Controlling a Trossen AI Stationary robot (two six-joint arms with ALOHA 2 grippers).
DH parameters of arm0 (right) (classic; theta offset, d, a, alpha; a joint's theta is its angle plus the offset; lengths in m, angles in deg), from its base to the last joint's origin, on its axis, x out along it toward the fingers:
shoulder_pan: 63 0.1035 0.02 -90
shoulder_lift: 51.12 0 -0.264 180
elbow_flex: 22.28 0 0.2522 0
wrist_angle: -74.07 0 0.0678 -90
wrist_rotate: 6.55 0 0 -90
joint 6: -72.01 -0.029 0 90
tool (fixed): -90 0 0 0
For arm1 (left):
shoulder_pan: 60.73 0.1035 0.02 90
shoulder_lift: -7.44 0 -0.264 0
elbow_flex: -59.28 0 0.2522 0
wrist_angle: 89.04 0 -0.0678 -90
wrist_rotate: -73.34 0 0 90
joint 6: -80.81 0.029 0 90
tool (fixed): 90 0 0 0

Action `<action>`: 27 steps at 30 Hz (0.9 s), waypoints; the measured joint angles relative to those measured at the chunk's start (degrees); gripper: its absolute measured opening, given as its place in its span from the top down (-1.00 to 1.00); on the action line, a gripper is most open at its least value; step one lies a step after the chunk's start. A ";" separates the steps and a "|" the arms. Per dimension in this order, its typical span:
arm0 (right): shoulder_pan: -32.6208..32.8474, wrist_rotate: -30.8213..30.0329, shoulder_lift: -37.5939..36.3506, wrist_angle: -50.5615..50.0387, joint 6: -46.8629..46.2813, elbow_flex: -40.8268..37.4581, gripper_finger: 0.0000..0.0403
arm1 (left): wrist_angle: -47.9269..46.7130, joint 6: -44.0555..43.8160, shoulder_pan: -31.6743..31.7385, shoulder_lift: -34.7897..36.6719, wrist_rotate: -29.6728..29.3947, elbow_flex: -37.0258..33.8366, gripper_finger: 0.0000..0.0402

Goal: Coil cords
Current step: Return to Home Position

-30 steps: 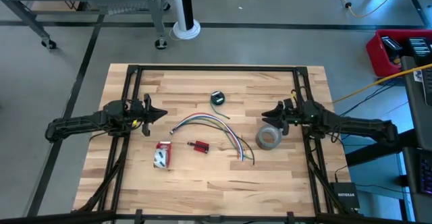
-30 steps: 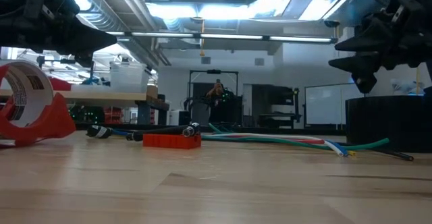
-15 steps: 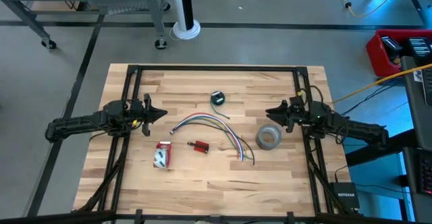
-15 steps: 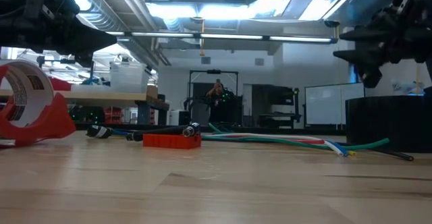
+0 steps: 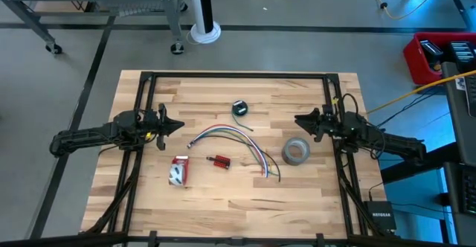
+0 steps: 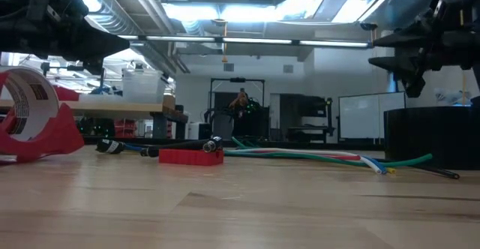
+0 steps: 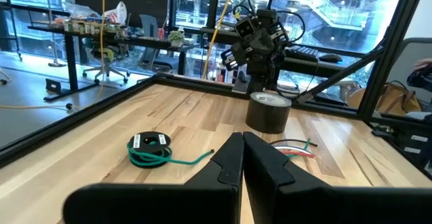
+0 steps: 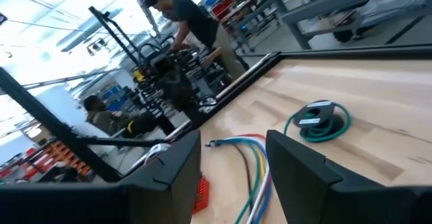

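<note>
The right tool [image 5: 300, 123] had drawn back rightward from the grey tape roll [image 5: 296, 152], fingers released. The left tool [image 5: 181, 124] stayed clenched at left. The coiled green cord [image 5: 239, 108] lay far-centre on the surface [image 5: 223, 202].

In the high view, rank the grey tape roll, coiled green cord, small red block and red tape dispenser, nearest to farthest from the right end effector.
1. grey tape roll, right side, close by the right end effector.
2. coiled green cord, middle, toward the far edge.
3. small red block, centre.
4. red tape dispenser, left of centre.
</note>
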 joint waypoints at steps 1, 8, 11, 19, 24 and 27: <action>0.00 -0.20 0.00 -0.03 0.00 0.00 0.14 | -0.02 0.00 0.00 0.02 -0.01 0.00 0.98; -0.02 -0.07 0.63 -0.09 0.00 0.00 0.14 | 0.00 0.00 0.00 0.00 0.01 0.00 0.98; -0.02 -0.07 0.83 -0.12 0.00 0.00 0.14 | -0.02 0.00 0.00 0.00 0.01 0.00 0.98; -0.02 -0.05 0.85 -0.25 0.02 0.00 0.14 | -0.02 0.00 0.00 0.00 0.00 0.00 0.98; -0.02 -0.05 0.85 -0.26 0.02 0.00 0.14 | -0.02 0.00 0.00 0.01 0.00 0.00 0.98; -0.02 -0.03 0.85 -0.27 0.04 0.00 0.14 | -0.02 0.00 0.00 0.00 0.01 0.00 0.98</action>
